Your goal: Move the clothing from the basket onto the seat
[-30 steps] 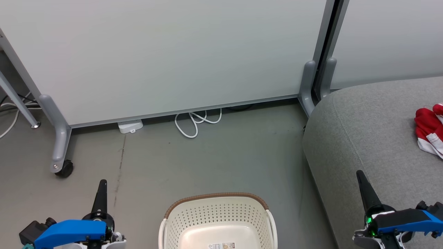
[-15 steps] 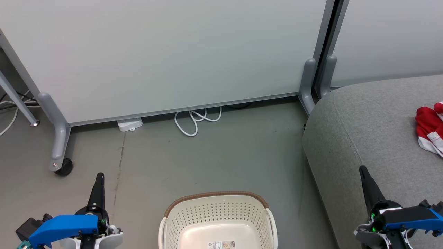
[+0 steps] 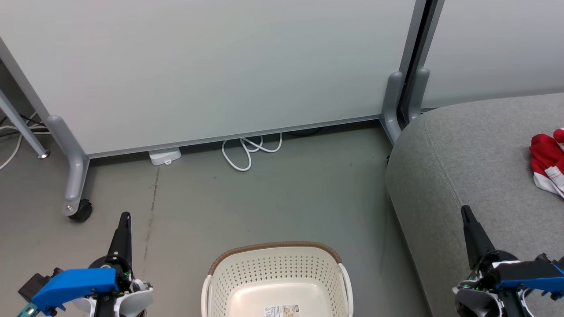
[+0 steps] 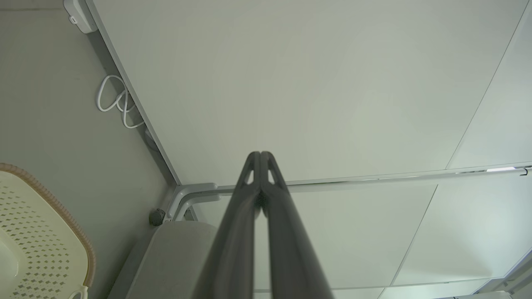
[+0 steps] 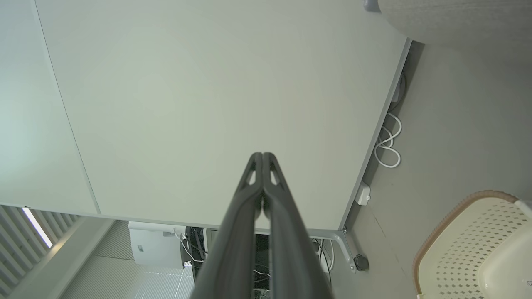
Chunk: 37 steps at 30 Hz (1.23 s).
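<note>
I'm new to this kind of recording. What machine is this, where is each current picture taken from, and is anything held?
This is a wheeled robot with two arms, each ending in a tool of two long dark fingers. The wide picture comes from a camera on its head, looking down: the left tool is at lower left, the right tool at lower right. The other two come from cameras on the wrists, each looking along its own tool's fingers toward a pale panel. Both tools are shut and hold nothing. A cream basket stands on the floor; the part in view holds only a label. Red and white clothing lies on the grey seat at the right.
</note>
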Motion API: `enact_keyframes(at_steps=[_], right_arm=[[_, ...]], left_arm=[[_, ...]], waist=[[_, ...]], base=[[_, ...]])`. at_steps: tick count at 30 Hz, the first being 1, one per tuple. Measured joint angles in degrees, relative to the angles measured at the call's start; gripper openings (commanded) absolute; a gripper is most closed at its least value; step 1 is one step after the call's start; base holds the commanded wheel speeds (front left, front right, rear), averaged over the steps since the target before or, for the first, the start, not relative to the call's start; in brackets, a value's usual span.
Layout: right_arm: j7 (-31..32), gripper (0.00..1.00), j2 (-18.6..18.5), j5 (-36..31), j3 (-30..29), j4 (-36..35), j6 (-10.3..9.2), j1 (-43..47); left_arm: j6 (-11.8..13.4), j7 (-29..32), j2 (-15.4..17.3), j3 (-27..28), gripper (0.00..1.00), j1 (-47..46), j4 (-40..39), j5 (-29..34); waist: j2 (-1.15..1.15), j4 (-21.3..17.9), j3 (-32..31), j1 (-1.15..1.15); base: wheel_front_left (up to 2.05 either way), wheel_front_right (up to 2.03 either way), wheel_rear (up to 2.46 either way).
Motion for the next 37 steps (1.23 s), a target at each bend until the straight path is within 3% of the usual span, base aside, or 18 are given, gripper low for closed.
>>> enact_keyframes(at_steps=[14, 37], right_arm=[[0.94, 0.0, -0.01, 5.24, -0.51, -0.54, 0.0, -0.18], [0.96, 0.0, -0.01, 5.31, -0.52, -0.56, 0.0, -0.21]], left_arm=[[0.0, 1.32, -0.14, 0.94, 0.0, -0.99, -0.56, -4.63], [0.0, 1.32, -0.15, 0.94, 0.0, -1.04, -0.58, -4.63]], waist=[[0.0, -0.01, 0.43, 0.0], [0.0, -0.01, 0.43, -0.01]], base=[[0.0, 0.0, 0.0], [0.0, 0.0, 0.0]])
